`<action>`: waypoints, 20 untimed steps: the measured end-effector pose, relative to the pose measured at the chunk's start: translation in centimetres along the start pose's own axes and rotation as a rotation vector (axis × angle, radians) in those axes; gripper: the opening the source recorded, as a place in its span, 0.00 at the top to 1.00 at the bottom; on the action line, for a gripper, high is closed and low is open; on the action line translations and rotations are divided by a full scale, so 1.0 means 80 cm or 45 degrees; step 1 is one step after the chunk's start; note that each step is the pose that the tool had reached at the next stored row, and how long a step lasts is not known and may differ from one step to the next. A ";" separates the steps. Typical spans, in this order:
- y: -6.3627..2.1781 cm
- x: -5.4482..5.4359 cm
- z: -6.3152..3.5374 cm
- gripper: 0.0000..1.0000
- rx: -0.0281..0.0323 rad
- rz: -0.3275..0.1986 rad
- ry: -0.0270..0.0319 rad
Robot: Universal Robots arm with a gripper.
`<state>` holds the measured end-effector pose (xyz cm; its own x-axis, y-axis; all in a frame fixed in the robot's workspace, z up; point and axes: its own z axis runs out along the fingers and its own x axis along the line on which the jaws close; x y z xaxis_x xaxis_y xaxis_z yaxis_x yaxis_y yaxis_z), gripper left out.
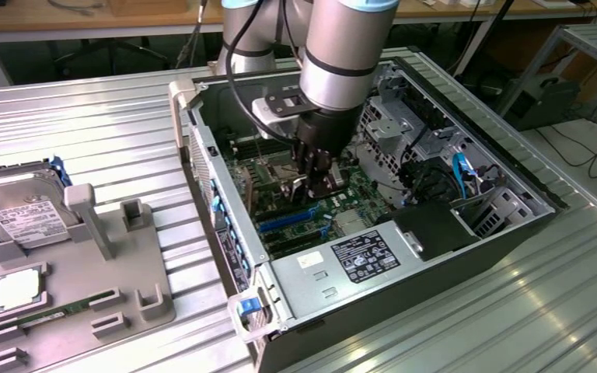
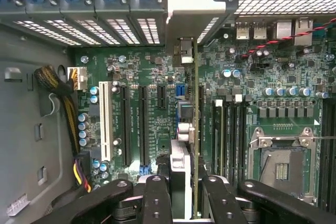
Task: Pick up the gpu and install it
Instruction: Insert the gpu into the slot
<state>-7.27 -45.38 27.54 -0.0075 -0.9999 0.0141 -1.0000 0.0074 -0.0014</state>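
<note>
**Pinching the gpu edge-on above the motherboard**

We see the arm [image 1: 329,54] reaching into the open computer case [image 1: 215,186], which lies on its side on the ribbed metal table [image 1: 91,132]. The gripper [image 1: 314,180] hangs low inside the case, just above the green motherboard [image 1: 359,203]. Its black fingers [image 2: 157,198] pinch the gpu [image 2: 195,103] from both faces.

In the wrist view we look along the card's thin edge. It stands at right angles to the board, between the long black expansion slots on one side and the memory slots on the other. Its silver bracket [image 2: 195,3] sits up by the row of vented slot covers [image 2: 100,30] at the case's back wall. We cannot tell whether the card's lower edge is seated in a slot.

In the exterior view, the power supply [image 1: 366,256] with its label lies at five o'clock from the gripper. A blue cable [image 1: 462,175] curls at three o'clock.

Well apart from the case, at eight o'clock from it, a grey holder [image 1: 122,272] rests on the table. A silver hard drive [image 1: 19,214] with a white label sits at the holder's eleven o'clock end. A square silvery chip [image 1: 16,289] lies at its nine o'clock, and a narrow green memory stick [image 1: 44,317] lies toward seven o'clock.
</note>
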 end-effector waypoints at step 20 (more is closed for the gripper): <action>0.009 0.004 0.019 0.72 0.0003 0.000 -0.0003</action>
<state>-7.99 -45.75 26.05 -0.0074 -0.9999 0.0138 -1.0000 0.0074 -0.0016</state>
